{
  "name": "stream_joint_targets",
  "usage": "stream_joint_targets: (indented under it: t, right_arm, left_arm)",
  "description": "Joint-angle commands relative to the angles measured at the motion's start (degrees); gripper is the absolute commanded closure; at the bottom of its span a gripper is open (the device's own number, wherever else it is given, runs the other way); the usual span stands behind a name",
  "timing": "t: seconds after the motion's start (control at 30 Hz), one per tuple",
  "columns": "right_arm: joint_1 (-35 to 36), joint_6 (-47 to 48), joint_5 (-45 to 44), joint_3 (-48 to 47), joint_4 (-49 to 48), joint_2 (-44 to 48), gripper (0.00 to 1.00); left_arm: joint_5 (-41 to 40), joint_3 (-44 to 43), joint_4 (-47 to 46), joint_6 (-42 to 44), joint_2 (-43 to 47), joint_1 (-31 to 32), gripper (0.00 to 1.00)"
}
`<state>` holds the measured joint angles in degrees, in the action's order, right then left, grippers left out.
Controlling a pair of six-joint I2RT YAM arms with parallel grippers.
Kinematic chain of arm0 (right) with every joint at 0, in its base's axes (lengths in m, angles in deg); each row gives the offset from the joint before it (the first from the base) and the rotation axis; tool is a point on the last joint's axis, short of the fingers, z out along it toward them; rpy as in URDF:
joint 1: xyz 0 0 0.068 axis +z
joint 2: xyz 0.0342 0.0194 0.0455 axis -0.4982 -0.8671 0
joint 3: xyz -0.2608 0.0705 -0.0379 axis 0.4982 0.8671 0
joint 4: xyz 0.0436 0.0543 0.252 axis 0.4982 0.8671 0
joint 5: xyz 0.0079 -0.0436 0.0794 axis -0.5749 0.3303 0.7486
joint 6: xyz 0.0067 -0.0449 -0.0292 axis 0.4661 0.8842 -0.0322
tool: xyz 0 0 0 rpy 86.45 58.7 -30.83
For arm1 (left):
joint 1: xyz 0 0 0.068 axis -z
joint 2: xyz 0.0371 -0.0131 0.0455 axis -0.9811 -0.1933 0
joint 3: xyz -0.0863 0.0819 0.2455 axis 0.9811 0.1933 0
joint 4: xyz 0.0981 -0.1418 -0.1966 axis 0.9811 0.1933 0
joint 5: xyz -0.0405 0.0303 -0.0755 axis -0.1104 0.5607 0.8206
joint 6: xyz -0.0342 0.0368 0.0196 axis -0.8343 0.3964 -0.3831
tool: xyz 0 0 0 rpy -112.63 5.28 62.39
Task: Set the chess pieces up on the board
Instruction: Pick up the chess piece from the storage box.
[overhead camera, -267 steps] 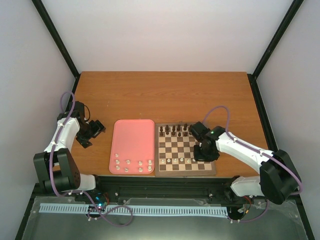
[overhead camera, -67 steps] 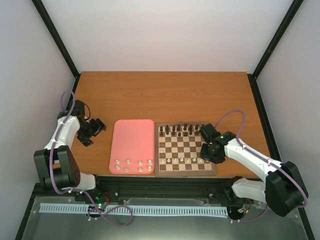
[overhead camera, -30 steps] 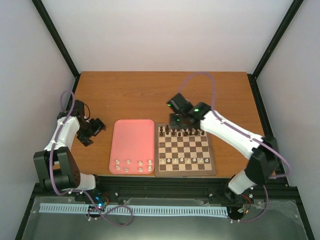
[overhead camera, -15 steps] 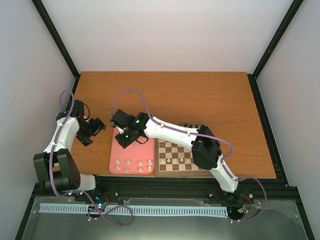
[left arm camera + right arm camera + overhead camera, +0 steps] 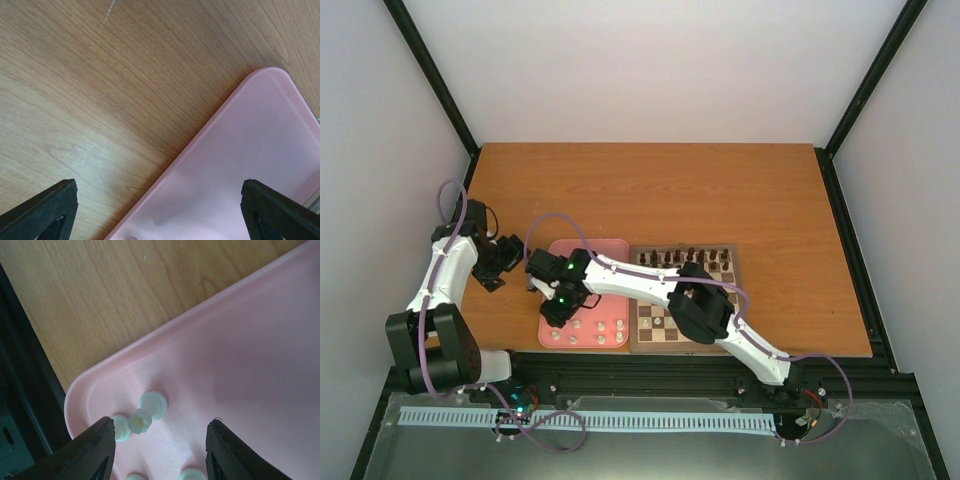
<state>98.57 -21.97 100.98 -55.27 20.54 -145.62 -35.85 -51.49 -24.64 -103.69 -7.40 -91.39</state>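
Fingers of the right gripper (image 5: 160, 440) stood wide apart with nothing between them, hanging low over the near-left corner of the tray (image 5: 240, 365). Right below, in the gap and a little toward one finger, sat two white pieces (image 5: 140, 421) bunched so close they touched or nearly did. Two more showed at the bottom edge of the wrist view. From above they looked like small round discs, so I judged them upright, long axis straight up and tops toward the gripper. No side was better than another for a grip, though the crowding would make it hard to take just one.

From the top view the right arm lay stretched leftward across the board (image 5: 720, 280), its gripper (image 5: 557, 300) over the tray's near end, where the remaining white pieces (image 5: 585, 332) stood in two short rows. A few white ones already stood on the board's near ranks, partly hidden by the arm. The dark pieces (image 5: 685, 257) lined its far edge.

The left gripper (image 5: 505, 255) hung off the tray's far-left corner, jaws also wide and empty, so the right was plainly nearer. Any lifted piece would have to travel right to the board.
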Motion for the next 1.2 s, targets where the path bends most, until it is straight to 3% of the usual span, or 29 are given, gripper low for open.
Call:
stream_joint_targets:
  t: [0.0, 0.43, 0.7, 1.17]
  right_arm:
    - [0.8, 1.3, 2.1, -2.7, 1.9, -1.1, 0.51]
    - [1.2, 2.7, 2.7, -11.4, 6.6, -7.1, 0.53]
    - [1.2, 2.8, 1.6, -11.8, 7.6, -7.8, 0.55]
    - [1.0, 2.6, 1.2, -11.9, 8.1, -8.2, 0.81]
  left_arm:
    - [0.2, -0.1, 0.6, -0.6, 0.7, -0.2, 0.0]
    - [0.3, -0.3, 0.4, -0.5, 0.2, -0.3, 0.0]
    - [0.3, -0.3, 0.4, -0.5, -0.3, -0.3, 0.0]
    - [0.4, -0.2, 0.4, -0.4, -0.3, -0.3, 0.0]
